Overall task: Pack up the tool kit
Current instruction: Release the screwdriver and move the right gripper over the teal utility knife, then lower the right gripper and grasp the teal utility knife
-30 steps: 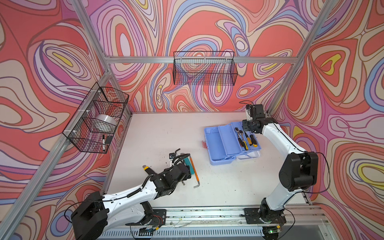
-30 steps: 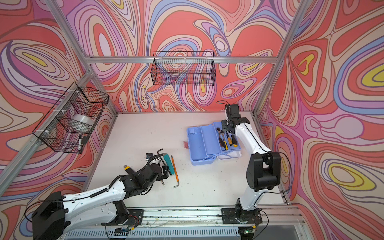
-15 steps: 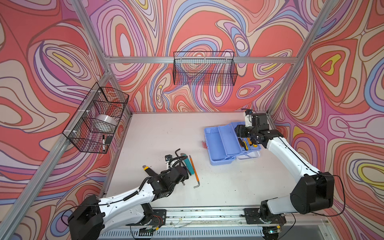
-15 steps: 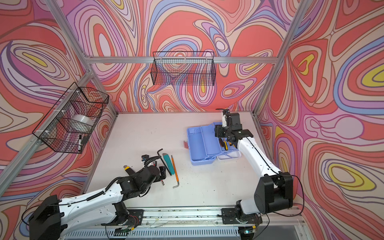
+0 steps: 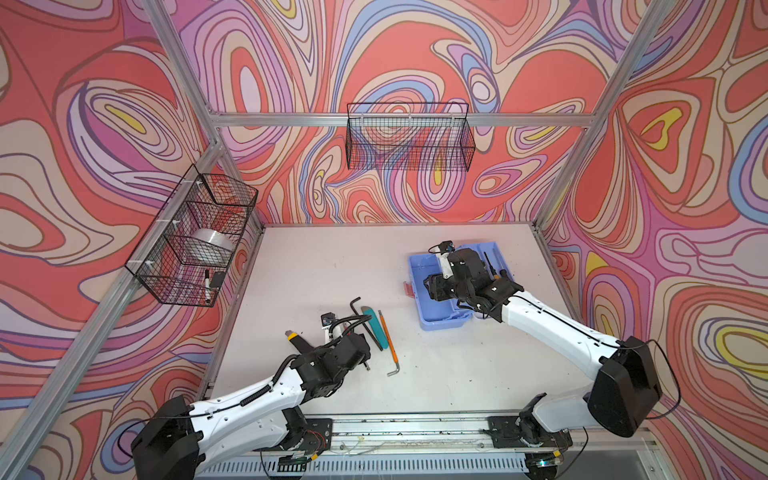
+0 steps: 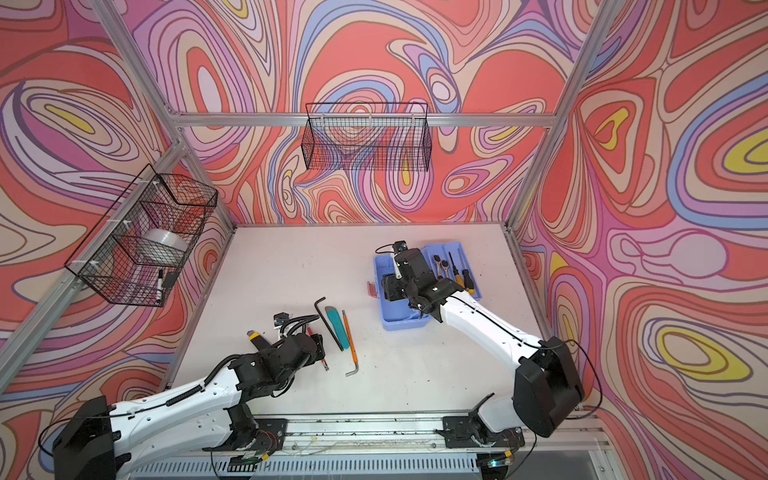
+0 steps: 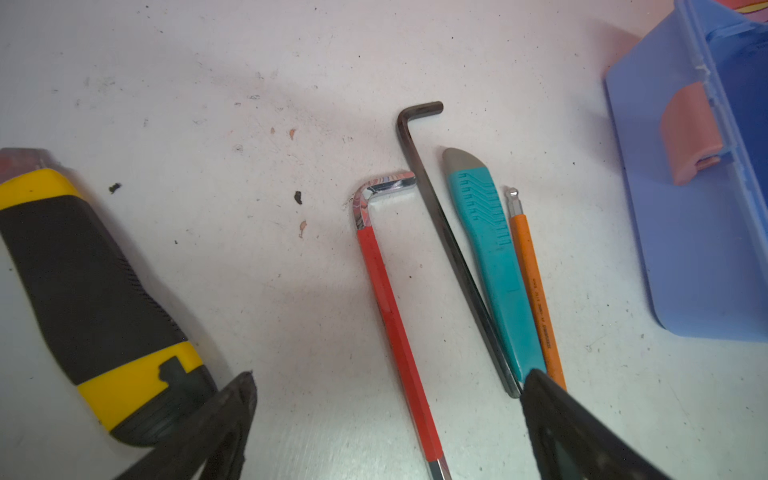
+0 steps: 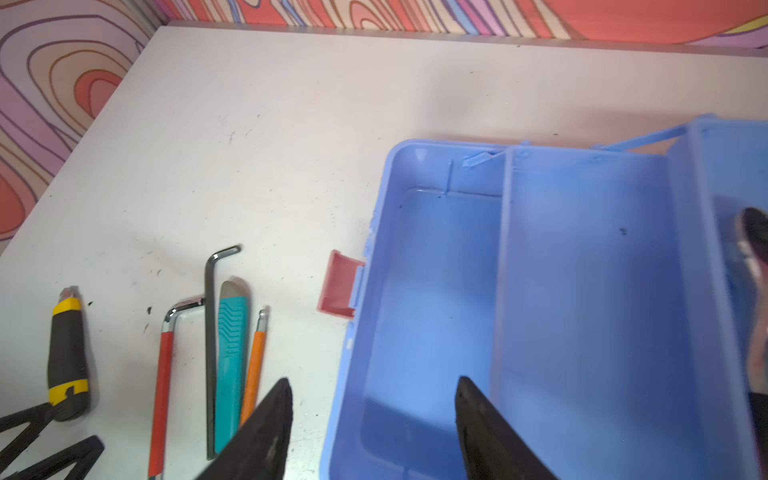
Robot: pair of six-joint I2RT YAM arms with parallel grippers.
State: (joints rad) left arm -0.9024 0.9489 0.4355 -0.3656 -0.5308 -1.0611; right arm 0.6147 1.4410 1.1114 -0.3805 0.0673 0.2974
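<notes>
In both top views the tool kit [image 5: 442, 318] lies open on the far right of the table [image 5: 332, 257], loose tools [image 5: 376, 328] grouped to its near left. Your left wrist view shows the left gripper [image 7: 388, 376], jaws wide apart and empty, straddling a red hex key [image 7: 384, 291]. Your right wrist view shows the right gripper [image 8: 374, 379], jaws apart and empty, above the tool kit's left wall by the pink latch [image 8: 338, 286].
</notes>
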